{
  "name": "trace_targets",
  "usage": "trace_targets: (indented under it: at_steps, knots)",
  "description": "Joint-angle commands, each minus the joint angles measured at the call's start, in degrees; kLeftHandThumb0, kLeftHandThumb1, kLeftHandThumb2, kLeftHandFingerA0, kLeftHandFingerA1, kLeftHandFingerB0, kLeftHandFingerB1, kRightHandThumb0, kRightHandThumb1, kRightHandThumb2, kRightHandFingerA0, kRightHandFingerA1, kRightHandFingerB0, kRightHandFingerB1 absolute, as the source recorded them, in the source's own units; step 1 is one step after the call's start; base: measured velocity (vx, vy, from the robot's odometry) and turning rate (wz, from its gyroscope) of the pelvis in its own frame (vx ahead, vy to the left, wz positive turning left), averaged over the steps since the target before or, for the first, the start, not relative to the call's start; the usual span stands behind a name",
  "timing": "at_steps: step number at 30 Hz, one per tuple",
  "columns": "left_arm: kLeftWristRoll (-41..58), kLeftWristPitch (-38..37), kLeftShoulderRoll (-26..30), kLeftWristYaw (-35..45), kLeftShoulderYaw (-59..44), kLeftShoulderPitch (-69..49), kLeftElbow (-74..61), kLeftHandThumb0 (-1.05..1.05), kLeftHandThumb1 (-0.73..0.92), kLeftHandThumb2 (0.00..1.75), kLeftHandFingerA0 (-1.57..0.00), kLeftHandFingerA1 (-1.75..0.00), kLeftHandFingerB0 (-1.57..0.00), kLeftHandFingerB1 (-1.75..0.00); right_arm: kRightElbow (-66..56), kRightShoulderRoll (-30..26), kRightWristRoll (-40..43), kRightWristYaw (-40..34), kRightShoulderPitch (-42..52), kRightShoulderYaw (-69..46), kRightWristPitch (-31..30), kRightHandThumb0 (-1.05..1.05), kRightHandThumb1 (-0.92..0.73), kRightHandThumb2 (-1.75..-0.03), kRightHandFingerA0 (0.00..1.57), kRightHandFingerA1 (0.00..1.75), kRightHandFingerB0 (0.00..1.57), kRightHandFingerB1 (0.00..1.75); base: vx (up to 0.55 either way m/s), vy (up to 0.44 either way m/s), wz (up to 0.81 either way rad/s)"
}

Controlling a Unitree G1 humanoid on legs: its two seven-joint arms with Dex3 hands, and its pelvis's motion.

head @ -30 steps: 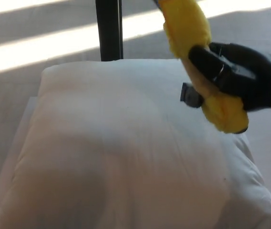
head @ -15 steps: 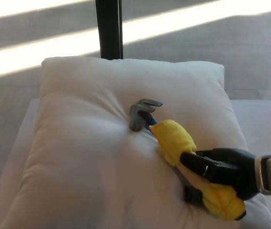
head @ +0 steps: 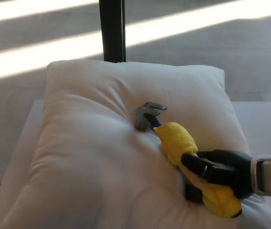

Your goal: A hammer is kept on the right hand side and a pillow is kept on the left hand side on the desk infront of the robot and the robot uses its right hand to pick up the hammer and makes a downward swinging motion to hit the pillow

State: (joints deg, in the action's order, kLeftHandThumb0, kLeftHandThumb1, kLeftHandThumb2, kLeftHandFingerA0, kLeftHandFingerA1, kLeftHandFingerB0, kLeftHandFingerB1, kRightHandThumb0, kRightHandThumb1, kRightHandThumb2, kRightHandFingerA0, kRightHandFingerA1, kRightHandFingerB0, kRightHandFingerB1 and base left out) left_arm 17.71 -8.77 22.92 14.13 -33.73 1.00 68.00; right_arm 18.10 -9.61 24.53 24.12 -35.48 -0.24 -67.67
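— What moved since half a second before?

— Almost nothing; the right hand [head: 221,174] stayed clenched around the yellow handle of the hammer [head: 173,140].

— Where was its head?

— Up-left of the hand, pressed into the dented white pillow [head: 102,157].

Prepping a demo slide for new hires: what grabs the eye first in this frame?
The hammer, its handle wrapped in bright yellow, lies diagonally across the white pillow, grey metal head pressed into a dent near the pillow's centre. The black right hand grips the handle at lower right. Behind, sunlit stripes cross the floor beside a dark post.
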Motion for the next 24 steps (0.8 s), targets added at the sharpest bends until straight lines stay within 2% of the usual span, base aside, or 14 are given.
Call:
trace_targets:
  at_steps: [1, 3, 6, 7, 9, 10, 11, 13, 14, 17, 19, 20, 22, 24]
  knots:
    - [0.70, -1.55, 1.22, 0.84, -0.01, -0.69, -0.15, -0.57, 0.62, 0.59, -0.67, -0.47, -0.64, -0.46, 4.35, -1.88, -7.00, -8.14, 3.38, 1.37, -0.56, -0.34, -0.61, -1.15, 1.12, 1.75, 0.82, 1.57, 0.00, 0.000, 0.00]
    - [0.27, -1.55, 1.29, 0.06, 0.32, -0.70, -0.21, -0.56, 0.63, 0.59, -0.67, -0.46, -0.61, -0.44, 2.33, -1.92, -7.00, -7.97, 3.59, 2.35, -0.38, -0.36, -0.50, -1.25, 1.11, 1.75, 0.82, 1.59, 0.00, 0.000, 0.00]
    - [0.41, -1.62, 1.28, 0.31, 0.32, -0.80, -0.24, -0.55, 0.63, 0.60, -0.66, -0.46, -0.60, -0.44, 0.68, -2.37, -5.35, -5.64, 2.70, 2.84, -0.71, -0.36, -0.51, -1.29, 1.12, 1.75, 0.78, 1.71, 0.00, 0.000, 0.00]
    - [0.47, -1.39, 1.11, -0.23, 0.32, -0.89, -0.80, -0.55, 0.63, 0.59, -0.68, -0.46, -0.62, -0.45, -0.14, -1.44, -4.16, -7.18, 0.50, 0.27, -3.82, -0.38, -0.62, -1.19, 1.11, 1.75, 0.72, 1.72, 0.00, 0.000, 0.00]
    - [0.44, -1.27, 1.09, -0.38, 0.42, -0.95, -1.02, -0.55, 0.63, 0.59, -0.67, -0.47, -0.61, -0.44, -1.80, -1.47, -3.15, -6.94, -0.60, -1.11, -5.39, -0.37, -0.64, -1.16, 1.10, 1.75, 0.76, 1.68, 0.00, 0.000, 0.00]
    - [0.48, -1.34, 1.14, -0.30, 0.41, -0.91, -0.82, -0.56, 0.62, 0.60, -0.67, -0.46, -0.61, -0.44, -2.97, -0.94, -3.15, -8.16, -1.76, -2.58, -6.78, -0.39, -0.72, -1.04, 1.09, 1.75, 0.81, 1.61, 0.00, 0.000, 0.00]
    - [0.50, -1.29, 1.36, -0.24, 0.35, -0.83, -0.41, -0.55, 0.63, 0.60, -0.67, -0.45, -0.62, -0.44, -3.74, -0.98, -3.09, -8.10, -2.51, -2.76, -6.79, -0.37, -0.67, -1.10, 1.10, 1.75, 0.85, 1.63, 0.00, 0.000, 0.00]
    - [0.68, -1.24, 1.48, -0.07, 0.21, -0.69, -0.08, -0.53, 0.63, 0.60, -0.66, -0.46, -0.61, -0.44, -4.22, -1.68, -2.38, -7.00, -4.20, -3.18, -7.33, -0.38, -0.67, -1.09, 1.10, 1.75, 0.85, 1.61, 0.00, 0.000, 0.00]
    - [0.68, -1.36, 1.46, 0.06, 0.23, -0.77, -0.17, -0.56, 0.62, 0.60, -0.68, -0.47, -0.61, -0.45, -4.59, -1.81, -2.06, -7.11, -5.30, -3.98, -8.24, -0.37, -0.69, -1.04, 1.08, 1.75, 0.83, 1.57, 0.00, 0.000, 0.00]
    - [0.63, -1.79, 1.49, 0.18, 0.37, -1.07, -0.39, -0.57, 0.61, 0.59, -0.70, -0.47, -0.63, -0.45, -6.86, -1.55, 0.13, -7.69, -10.23, -10.02, -11.90, -0.34, -0.67, -1.10, 1.05, 1.75, 0.74, 1.67, 0.00, 0.000, 0.00]
    - [0.70, -1.70, 1.63, 0.07, 0.34, -1.03, -0.08, -0.58, 0.60, 0.59, -0.67, -0.46, -0.61, -0.44, -7.70, -1.90, 1.26, -7.45, -13.92, -13.26, -14.17, -0.34, -0.64, -1.13, 1.03, 1.75, 0.79, 1.67, 0.00, 0.000, 0.00]
    - [0.72, -1.54, 1.67, 0.07, 0.42, -1.04, -0.11, -0.58, 0.61, 0.59, -0.66, -0.46, -0.60, -0.44, -8.07, -2.39, 2.03, -7.14, -16.32, -15.39, -15.82, -0.34, -0.65, -1.12, 1.02, 1.75, 0.71, 1.69, 0.00, 0.000, 0.00]
    - [0.76, -1.49, 1.62, 0.05, 0.49, -1.10, -0.08, -0.58, 0.61, 0.59, -0.66, -0.46, -0.60, -0.44, -8.17, -2.31, 1.96, -7.11, -17.45, -16.54, -16.89, -0.34, -0.65, -1.12, 1.02, 1.75, 0.71, 1.69, 0.00, 0.000, 0.00]
    - [0.94, -1.53, 1.52, 0.21, 0.42, -1.17, -0.29, -0.56, 0.62, 0.59, -0.66, -0.46, -0.61, -0.45, -8.58, -2.28, 3.31, -7.44, -22.38, -23.61, -20.19, -0.30, -0.62, -1.11, 1.06, 1.75, 0.86, 1.40, 0.00, 0.000, 0.00]
